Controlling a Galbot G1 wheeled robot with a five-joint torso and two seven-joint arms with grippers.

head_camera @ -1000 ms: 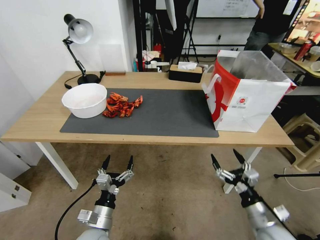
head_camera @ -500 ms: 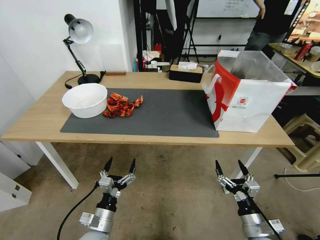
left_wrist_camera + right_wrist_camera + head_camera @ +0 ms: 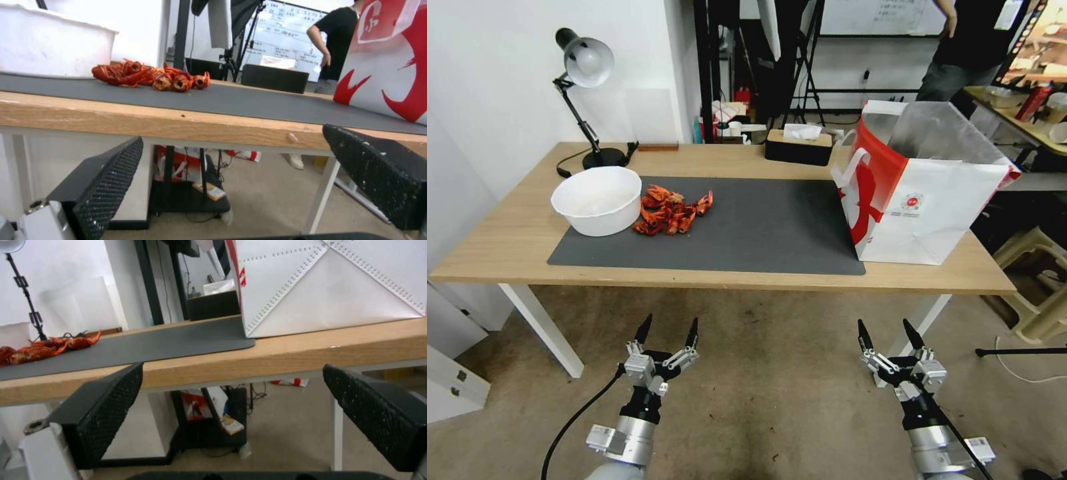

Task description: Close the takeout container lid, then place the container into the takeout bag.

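Observation:
The takeout bag (image 3: 934, 213) stands open at the right end of the table, white front with a small red logo, red side, silvery lining; it also shows in the left wrist view (image 3: 391, 76) and the right wrist view (image 3: 329, 286). The takeout container and its lid are out of view. My left gripper (image 3: 668, 323) hangs open below the table's front edge, over the floor. My right gripper (image 3: 884, 325) hangs open at the same height, below and in front of the bag. Nothing is between either pair of fingers.
A dark mat (image 3: 760, 227) covers the middle of the wooden table (image 3: 727, 279). On it sit a round white bowl (image 3: 597, 199) and a pile of red crayfish (image 3: 668, 210). A desk lamp (image 3: 584, 63) and a tissue box (image 3: 798, 143) stand at the back.
One second ago the right gripper was higher and tilted; it has dropped and straightened. The left gripper shifted slightly. Both have held still over the last half second.

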